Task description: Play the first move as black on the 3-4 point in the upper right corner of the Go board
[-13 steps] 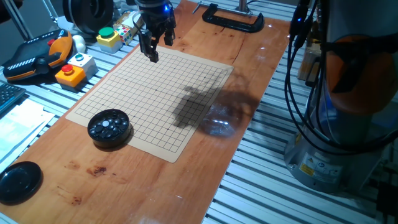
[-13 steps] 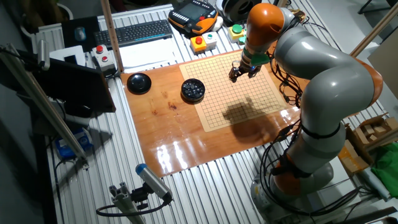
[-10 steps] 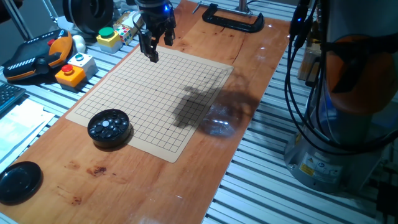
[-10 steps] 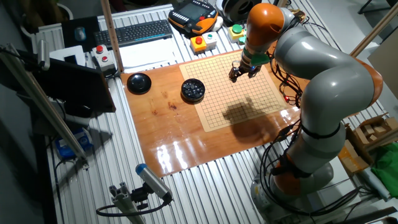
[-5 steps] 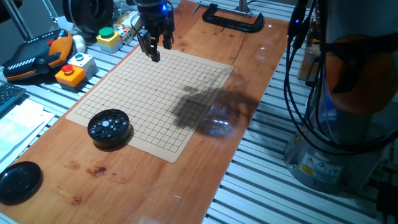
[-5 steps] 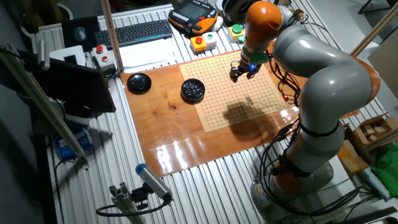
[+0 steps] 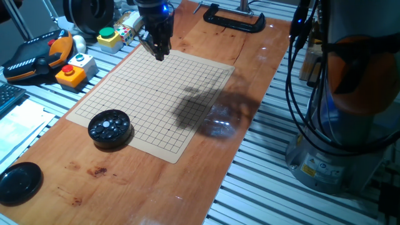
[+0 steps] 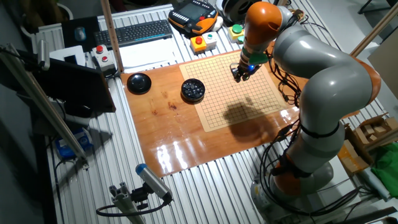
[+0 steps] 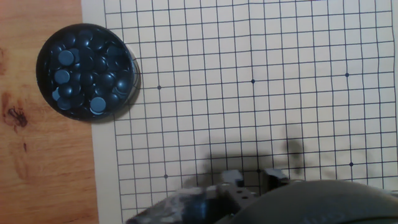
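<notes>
The gripper (image 7: 160,55) is held above the far corner region of the Go board (image 7: 153,100), close to the board's far edge, with its fingers (image 7: 162,52) pointing down at the grid. In the other fixed view the gripper (image 8: 239,76) is seen over the part of the board (image 8: 236,90) nearest the coloured button boxes (image 8: 200,43). The fingers are drawn close together, but whether a black stone is pinched between them cannot be told from any view; no stone is seen lying on the grid.

The black stones are seen heaped in the round black bowl (image 9: 87,71), which is set on the wooden worktop (image 9: 37,149) with its rim overlapping the board's edge (image 9: 99,155). In the fixed views the bowl (image 7: 109,128) is located at the middle of the board's near edge, well apart from the gripper. The flat black lid (image 7: 19,182) is placed further off on the wood.

In the hand view the grid and several star points (image 9: 252,81) are shown clearly, while the lower edge is taken up by the dark, blurred body of the hand. A black clamp (image 7: 234,20) is fixed at the far end of the worktop (image 7: 125,181).
</notes>
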You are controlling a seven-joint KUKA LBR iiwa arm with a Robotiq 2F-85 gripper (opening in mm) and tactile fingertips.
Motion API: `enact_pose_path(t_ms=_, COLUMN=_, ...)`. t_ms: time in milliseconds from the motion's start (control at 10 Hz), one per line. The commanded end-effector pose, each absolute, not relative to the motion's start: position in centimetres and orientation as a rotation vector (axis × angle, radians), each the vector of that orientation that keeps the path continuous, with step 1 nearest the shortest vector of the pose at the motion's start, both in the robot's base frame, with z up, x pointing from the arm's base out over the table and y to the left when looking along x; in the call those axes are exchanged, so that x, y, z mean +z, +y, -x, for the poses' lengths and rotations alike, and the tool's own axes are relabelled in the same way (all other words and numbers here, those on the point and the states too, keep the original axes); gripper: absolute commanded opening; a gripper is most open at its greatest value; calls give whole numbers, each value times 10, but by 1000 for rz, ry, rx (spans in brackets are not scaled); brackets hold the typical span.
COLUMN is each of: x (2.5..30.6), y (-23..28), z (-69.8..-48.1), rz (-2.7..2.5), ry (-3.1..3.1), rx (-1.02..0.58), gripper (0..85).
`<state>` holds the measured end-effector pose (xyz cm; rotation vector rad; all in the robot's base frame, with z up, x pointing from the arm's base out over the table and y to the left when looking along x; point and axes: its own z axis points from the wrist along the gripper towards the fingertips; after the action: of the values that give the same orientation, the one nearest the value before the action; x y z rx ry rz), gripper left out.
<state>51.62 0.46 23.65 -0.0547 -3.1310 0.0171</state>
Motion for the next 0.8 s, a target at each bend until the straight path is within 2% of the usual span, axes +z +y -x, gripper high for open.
enact_pose_path(t_ms=0, x=236, y=5, z=-517, rz=54, ry=-3131, rx=20, gripper=7)
enact_pose_path(t_ms=300, x=231, y=11, z=-521, rz=64, ry=-3131, rx=12, gripper=7)
enact_pose_path(t_ms=700, x=209, y=33, z=-540, rz=122, ry=-3137, rx=-36, gripper=7)
